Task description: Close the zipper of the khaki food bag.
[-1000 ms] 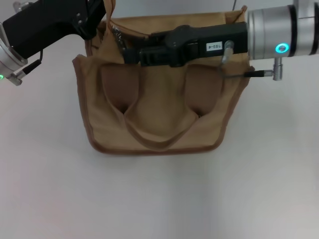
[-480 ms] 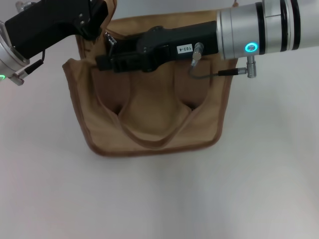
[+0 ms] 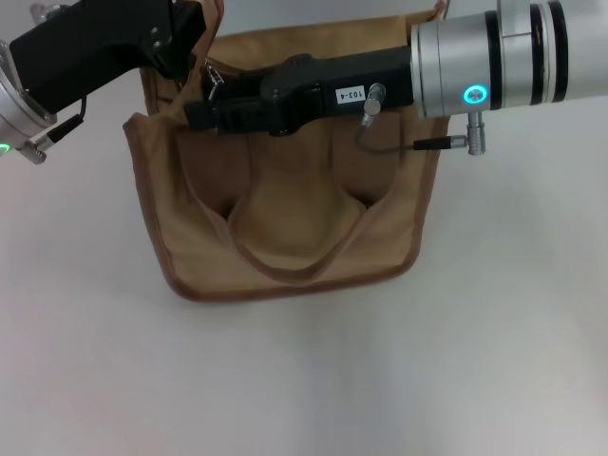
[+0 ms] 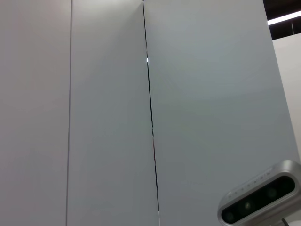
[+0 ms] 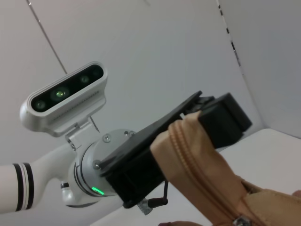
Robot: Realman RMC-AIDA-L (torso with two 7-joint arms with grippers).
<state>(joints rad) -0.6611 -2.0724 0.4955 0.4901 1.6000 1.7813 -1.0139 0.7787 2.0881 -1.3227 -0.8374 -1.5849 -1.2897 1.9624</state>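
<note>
Both grippers are working at the khaki food bag's (image 3: 285, 209) top: the left gripper (image 5: 207, 115) is pinching its end, while the right gripper (image 3: 204, 112) is still part open at the zipper (image 5: 197, 181) pull.

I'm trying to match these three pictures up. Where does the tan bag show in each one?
Head view: the khaki food bag fills the upper middle, under both arms.
Left wrist view: not in it, only wall panels and a camera.
Right wrist view: its corner with the zipper rises from the lower edge, clamped by the left gripper.
Shared landmark: that left gripper, at the bag's top left corner in the head view.
</note>
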